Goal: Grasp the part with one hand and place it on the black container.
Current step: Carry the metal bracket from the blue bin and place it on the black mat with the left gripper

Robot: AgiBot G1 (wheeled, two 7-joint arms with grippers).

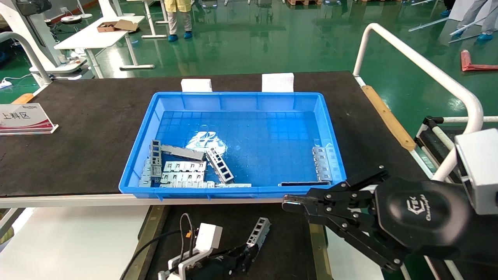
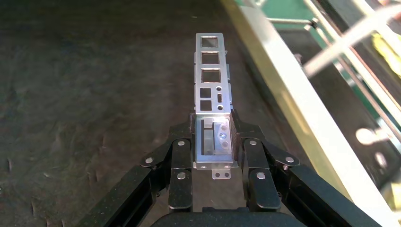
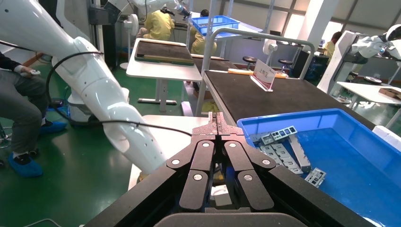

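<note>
My left gripper [image 1: 249, 249] is at the bottom of the head view, shut on one end of the part [image 1: 259, 231], a silver ladder-like bar. It holds the part over the black container [image 1: 229, 219], a matte tray with olive side strips [image 1: 149, 229]. In the left wrist view the part [image 2: 213, 75] sticks out past the gripper [image 2: 213, 126] over the tray's dark floor [image 2: 94, 94]; I cannot tell whether it touches. My right gripper [image 1: 286, 202] is shut and empty, hovering by the front right corner of the blue crate [image 1: 233, 191]; it also shows in the right wrist view [image 3: 217, 120].
The blue crate [image 3: 331, 118] holds several grey metal pieces at its front left [image 1: 183, 171] and right [image 1: 323, 163]. A sign [image 1: 23, 118] stands at the table's left. A white rail [image 1: 420, 66] runs along the right side.
</note>
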